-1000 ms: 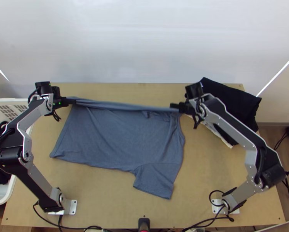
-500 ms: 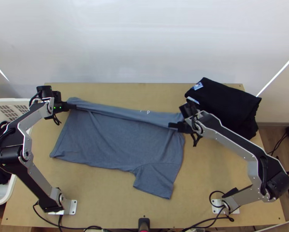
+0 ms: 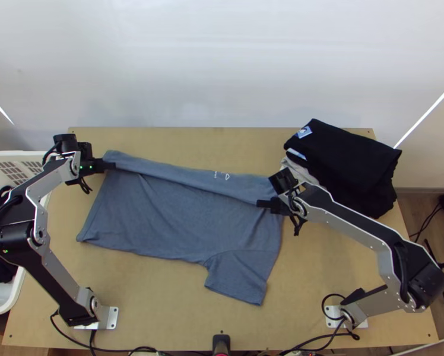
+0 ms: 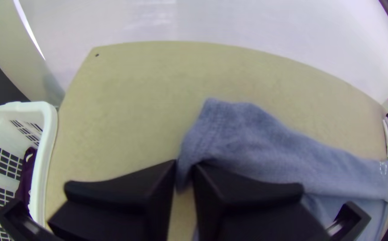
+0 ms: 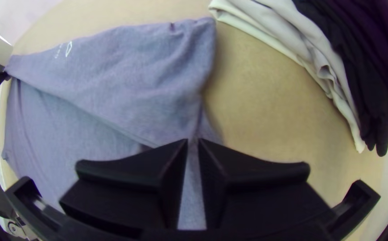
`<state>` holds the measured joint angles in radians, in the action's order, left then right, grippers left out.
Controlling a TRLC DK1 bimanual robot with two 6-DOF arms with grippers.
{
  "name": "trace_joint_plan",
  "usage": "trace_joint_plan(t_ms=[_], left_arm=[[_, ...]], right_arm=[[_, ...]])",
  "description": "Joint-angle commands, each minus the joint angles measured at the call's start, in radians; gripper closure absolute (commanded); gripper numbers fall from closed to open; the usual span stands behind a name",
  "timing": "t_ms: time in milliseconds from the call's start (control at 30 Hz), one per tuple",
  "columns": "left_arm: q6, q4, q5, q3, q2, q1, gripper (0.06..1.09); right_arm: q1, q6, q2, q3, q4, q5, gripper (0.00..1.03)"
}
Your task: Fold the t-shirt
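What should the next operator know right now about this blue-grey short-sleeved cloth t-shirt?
Left black two-fingered gripper: closed on the hem end of the turned-over strip.
Right black two-fingered gripper: closed on that strip near the collar end.
T-shirt: otherwise spread on the light wooden table.
Done: far side partly turned over.
Left: probably lay the strip flat, let go, fold in the near sleeve, finish folding.

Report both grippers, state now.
Left gripper: closed, pinching the t-shirt at the fold's hem end.
Right gripper: closed, pinching the folded flap's other end.
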<state>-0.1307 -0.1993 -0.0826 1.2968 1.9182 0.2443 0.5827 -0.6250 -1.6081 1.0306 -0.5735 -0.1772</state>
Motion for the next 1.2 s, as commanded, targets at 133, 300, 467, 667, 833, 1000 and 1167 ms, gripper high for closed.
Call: trace_joint_plan(t_ms=[133, 300, 467, 667, 833, 1000, 1167], left_arm=[[0.059, 0.032, -0.003, -0.002, -0.107, 0.013, 0.11], [0.082, -0.006, -0.006, 0.004, -0.145, 0.033, 0.11], [0.103, -0.045, -0.009, -0.001, -0.180, 0.046, 0.11], [0.137, -0.100, -0.009, -0.014, -0.243, 0.090, 0.11], [0.143, -0.120, -0.008, -0.071, -0.320, 0.119, 0.11], [0.144, -0.129, -0.008, -0.128, -0.383, 0.125, 0.11], [0.163, -0.129, -0.008, -0.165, -0.412, 0.115, 0.11]], right_arm=[[0.092, 0.010, 0.151, -0.069, -0.014, -0.019, 0.12], [0.174, -0.285, 0.321, 0.003, -0.289, -0.019, 0.12], [0.324, -0.398, 0.441, -0.052, -0.499, -0.030, 0.12], [0.425, -0.576, 0.528, -0.213, -0.499, -0.016, 0.12], [0.425, -0.733, 0.554, -0.336, -0.301, 0.007, 0.13], [0.451, -0.746, 0.436, -0.323, -0.221, 0.019, 0.24], [0.497, -0.751, 0.340, -0.316, -0.201, 0.041, 0.26]])
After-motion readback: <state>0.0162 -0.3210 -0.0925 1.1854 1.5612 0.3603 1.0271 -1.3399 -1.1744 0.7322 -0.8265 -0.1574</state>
